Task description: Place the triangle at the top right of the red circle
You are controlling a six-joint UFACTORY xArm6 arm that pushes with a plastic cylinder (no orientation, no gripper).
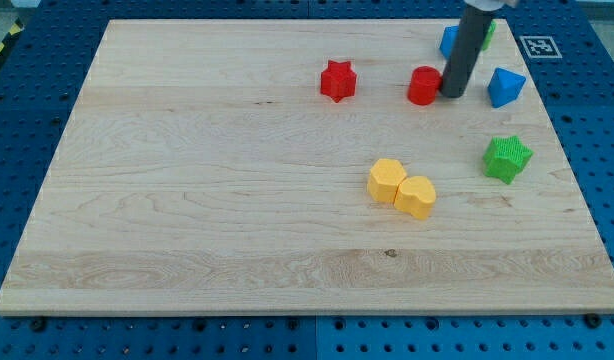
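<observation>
The red circle [423, 86] lies near the view's top right of the wooden board [187, 200]. The blue triangle [505, 87] lies to its right, about level with it. My tip [453, 94] stands between them, right against the red circle's right side and well left of the triangle. The dark rod rises toward the view's top and hides part of a blue block [449, 40] behind it.
A red star [338, 80] lies left of the red circle. A green star [507, 158] sits below the triangle. Two yellow blocks [387, 180] [416, 197] touch each other at centre right. A green block [487, 32] peeks out by the rod at the top.
</observation>
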